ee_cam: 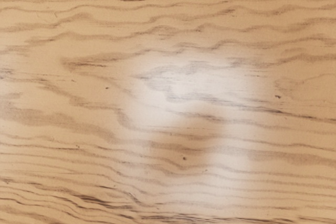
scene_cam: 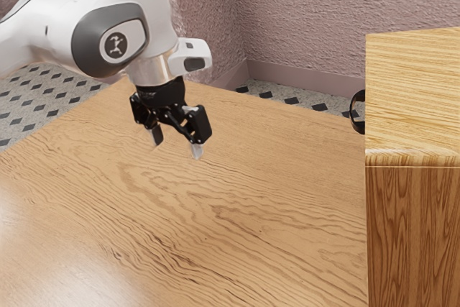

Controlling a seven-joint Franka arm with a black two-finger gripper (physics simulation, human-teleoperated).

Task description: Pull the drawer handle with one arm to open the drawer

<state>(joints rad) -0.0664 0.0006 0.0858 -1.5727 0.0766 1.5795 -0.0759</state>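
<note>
Wooden cabinet (scene_cam: 413,177) stands nearest; its black drawer handle (scene_cam: 356,111) lies at three o'clock from the jaws, well apart. Jaws hang wide and empty above the desk (scene_cam: 251,199).

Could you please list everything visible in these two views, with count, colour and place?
Table: one, light grained wood, beneath the gripper.
Cabinet: one, light wood, at the exterior view's right edge.
Drawer handle: one, black, on the cabinet's side facing the arm.
Floor: pale with dark diamonds, beyond the table.
Wall: pinkish, textured, at the back.
Arm: one, white and grey, upper left.
Gripper: one, black, open, above the table, far from the handle.
</note>
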